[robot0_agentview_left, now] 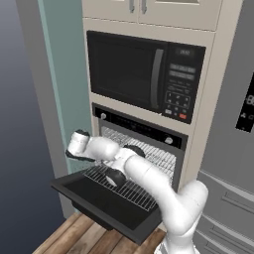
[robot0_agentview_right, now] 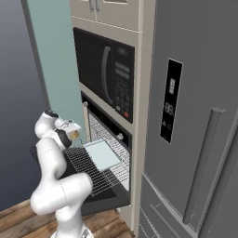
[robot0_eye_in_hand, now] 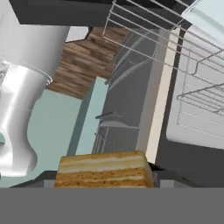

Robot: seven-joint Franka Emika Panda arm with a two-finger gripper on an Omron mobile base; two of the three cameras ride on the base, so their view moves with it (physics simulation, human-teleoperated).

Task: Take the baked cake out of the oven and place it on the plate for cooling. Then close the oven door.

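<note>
- Golden-brown layered cake sits at the bottom of the hand view, right at the gripper, with pale cream stripes showing along its side; it appears to be held clear of the oven.
- Gripper hangs out to the left of the open oven, above the lowered oven door. Its fingers show on either side of the cake, standing wide apart; judging by the cake's position, they are probably closed on it.
- Judged as a load, the cake is light, soft and crumbly. A firm squeeze would dent the layers, so the hold belongs low on the flat sides, with slow, level carrying.
- Wire rack is pulled out over the door, and a pale baking tray rests on it.
- Microwave sits above the oven, and a grey refrigerator stands to the right.
- Hard to make out: the cake's top and far side are cut off, and contact between fingers and cake is hidden.
</note>
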